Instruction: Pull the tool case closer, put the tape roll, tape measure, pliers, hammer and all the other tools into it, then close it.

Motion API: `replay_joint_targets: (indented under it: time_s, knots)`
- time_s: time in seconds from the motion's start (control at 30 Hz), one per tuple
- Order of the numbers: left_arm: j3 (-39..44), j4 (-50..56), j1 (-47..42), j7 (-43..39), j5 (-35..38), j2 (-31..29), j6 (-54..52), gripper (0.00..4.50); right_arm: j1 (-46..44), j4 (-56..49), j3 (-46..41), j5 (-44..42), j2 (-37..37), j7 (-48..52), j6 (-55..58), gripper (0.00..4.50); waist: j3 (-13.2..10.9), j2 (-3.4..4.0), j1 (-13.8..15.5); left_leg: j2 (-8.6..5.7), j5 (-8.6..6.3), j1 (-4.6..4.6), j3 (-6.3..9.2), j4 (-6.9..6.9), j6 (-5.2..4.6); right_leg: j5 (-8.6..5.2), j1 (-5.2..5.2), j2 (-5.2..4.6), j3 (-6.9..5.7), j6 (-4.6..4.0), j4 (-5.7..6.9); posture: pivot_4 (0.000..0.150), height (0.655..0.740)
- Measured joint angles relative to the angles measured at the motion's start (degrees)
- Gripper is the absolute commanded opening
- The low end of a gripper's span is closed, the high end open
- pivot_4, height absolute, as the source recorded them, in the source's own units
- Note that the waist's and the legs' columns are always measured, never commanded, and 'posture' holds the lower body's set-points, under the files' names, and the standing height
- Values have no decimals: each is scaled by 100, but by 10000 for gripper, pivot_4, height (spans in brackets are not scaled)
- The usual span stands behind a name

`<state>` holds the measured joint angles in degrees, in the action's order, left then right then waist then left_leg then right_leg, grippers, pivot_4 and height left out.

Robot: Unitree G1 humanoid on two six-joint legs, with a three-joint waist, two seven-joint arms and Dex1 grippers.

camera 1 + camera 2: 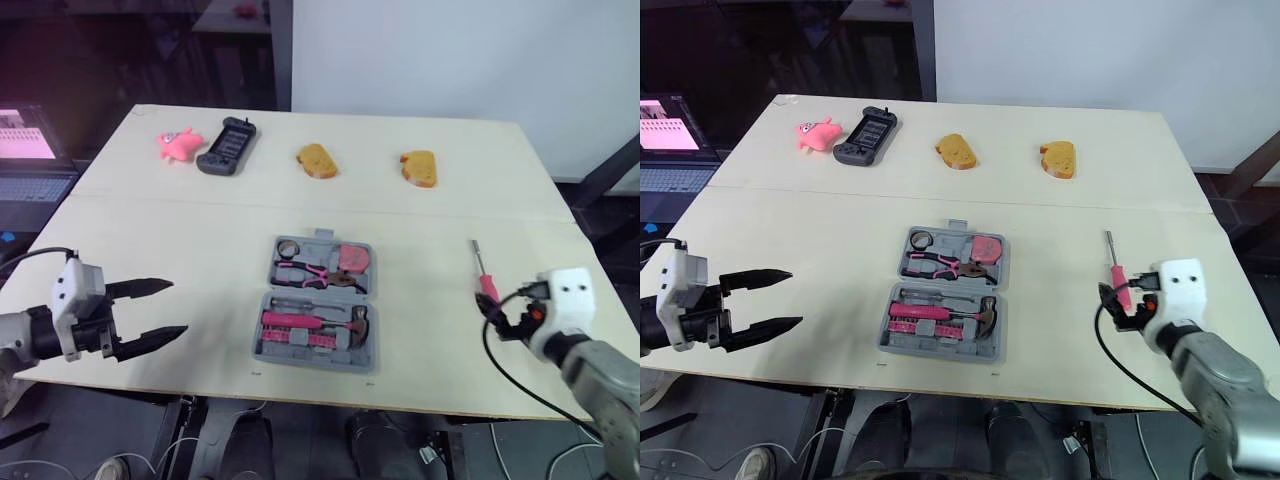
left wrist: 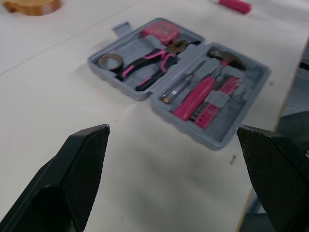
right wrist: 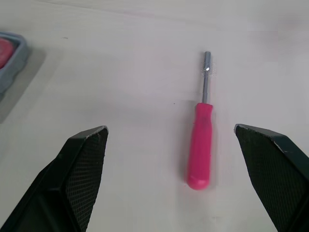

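Right end effector (image 3: 170,129) sits at the lower right of the head view, fingers spread wide and empty. In its wrist view the pink-handled screwdriver (image 3: 200,145) lies between the two fingertips, untouched, with its metal shaft pointing away. This placement reads as a line-up for a grasp across the handle.

Left end effector (image 1: 178,307) is at the lower left, fingers likewise parted and holding nothing. It hovers over the near edge of the surface (image 1: 180,230), well apart from the case and aimed toward it. In my judgement it is standing by for the lid.

Tool case (image 1: 310,360) lies open and flat in the lower centre, both grey halves face up, near the front edge, so the pull-in looks done.
- Near half: pink-handled hammer (image 1: 358,322) with its head at the right, a row of pink bits (image 1: 300,339) and a thin tool along the hinge side.
- Far half: tape roll (image 1: 288,247) at the left corner, pliers (image 1: 305,272) in the middle, tape measure (image 1: 352,258) at the right.

Which slot is free for the screwdriver cannot be told.

The screwdriver is the one tool outside the case — stowing it and closing remain.

Along the top of the frame, not task items: a pink toy (image 1: 178,143), a black handheld device (image 1: 228,146) and two yellow-brown pieces (image 1: 316,160) — well apart from the case.
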<state>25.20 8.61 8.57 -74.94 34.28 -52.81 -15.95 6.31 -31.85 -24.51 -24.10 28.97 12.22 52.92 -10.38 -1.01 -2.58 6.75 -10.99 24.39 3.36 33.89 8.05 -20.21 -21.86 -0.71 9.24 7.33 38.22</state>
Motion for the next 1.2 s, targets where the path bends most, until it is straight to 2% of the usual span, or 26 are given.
replay_joint_targets:
  time_s: [0.2, 0.4, 0.97, 1.07, 1.2]
  knots:
    - [24, -134, 8, -263, -15, -66, 160, 44306, -1104, 1230, 246, 443, -60, -518, 93, 45000, -3, 4, -1, 0, 0, 4, -3, -2, -1, 0, -1, 1, 0, 1, 4, 1500, 7395]
    - [25, -147, 41, -268, -88, -61, 295, 44306, -1845, 2442, 496, 766, -34, -637, 60, 45000, -4, 6, -1, 0, 0, 7, -4, -7, -1, 1, -4, 1, 1, 4, 5, 1500, 7395]
    - [39, 117, 393, -145, -106, 125, 403, 44306, -2851, 4195, 840, 1162, 162, -384, 104, 45000, -5, 8, -34, 0, 1, 5, -5, -2, -2, 8, -8, 2, 3, 17, 15, 1500, 7395]
    - [39, 119, 437, -127, -108, 154, 405, 45000, -2936, 4369, 835, 1159, 190, -295, 63, 35471, -5, 7, -47, 0, 1, 5, -5, 0, -2, 7, -6, 2, 3, 16, 16, 1500, 7395]
    - [39, 119, 467, -103, -109, 154, 409, 45000, -2954, 4435, 833, 1152, 189, -220, 49, 15937, -4, 7, -30, 0, 1, 5, -5, 2, -2, 7, -3, 2, 3, 17, 16, 1500, 7395]
